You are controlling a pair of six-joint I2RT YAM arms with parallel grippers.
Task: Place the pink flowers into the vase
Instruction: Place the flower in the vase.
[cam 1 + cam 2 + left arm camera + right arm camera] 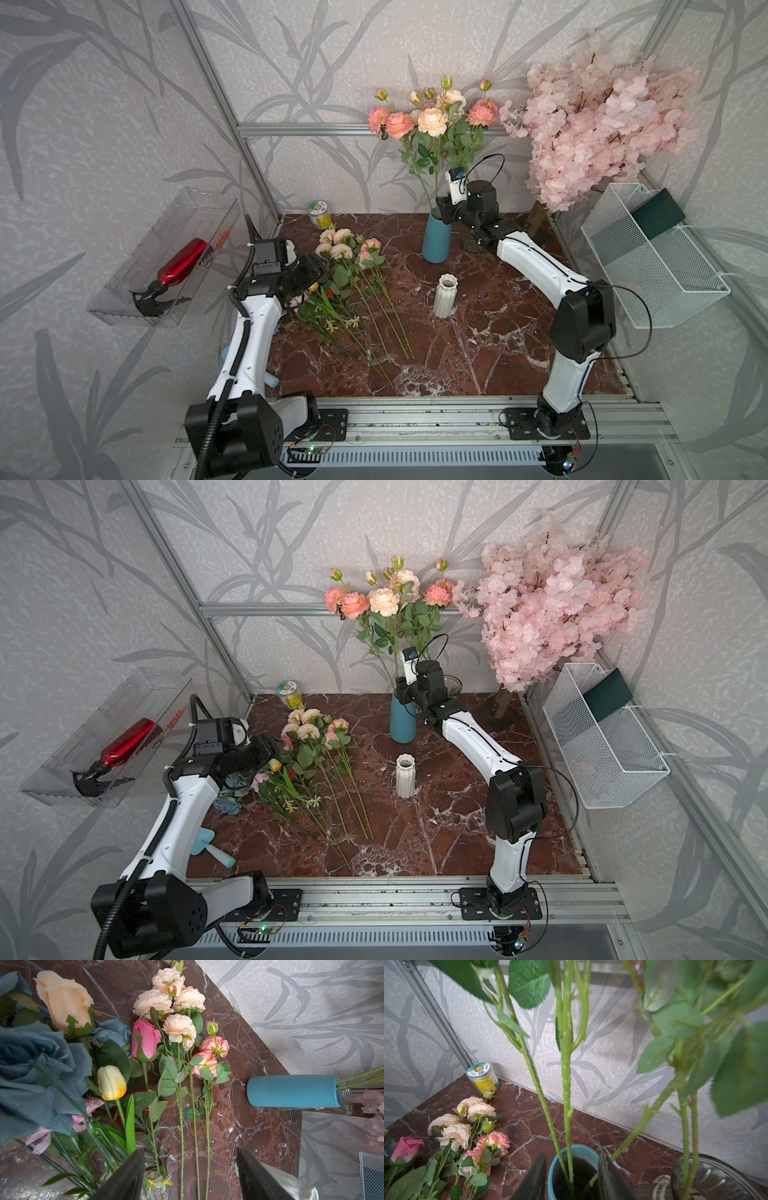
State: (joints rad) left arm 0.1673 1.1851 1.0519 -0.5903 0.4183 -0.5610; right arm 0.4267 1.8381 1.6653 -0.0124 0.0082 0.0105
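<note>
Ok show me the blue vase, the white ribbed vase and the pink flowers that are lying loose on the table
blue vase (436, 243): in a top view, middle of its body.
white ribbed vase (445, 300): in a top view, on its ribbed side.
loose pink flowers (179, 1028): left wrist view, on a peach head.

In the right wrist view the flowers in the blue vase lose their heads past the top edge and the leaves nearest the lens are smeared. The right claw (572, 1152) shows only two dark fingertips (537, 1178) cut by the bottom edge, which also cuts the blue vase (551, 1178) and a glass jar (716, 1176). In a top view the left arm (249, 332) covers the blue blooms (31, 1064), the left claw (311, 270) is a dark mass, seemingly over flower heads, jaws unreadable there, and the yellow tub (319, 214) has a label too small to read
</note>
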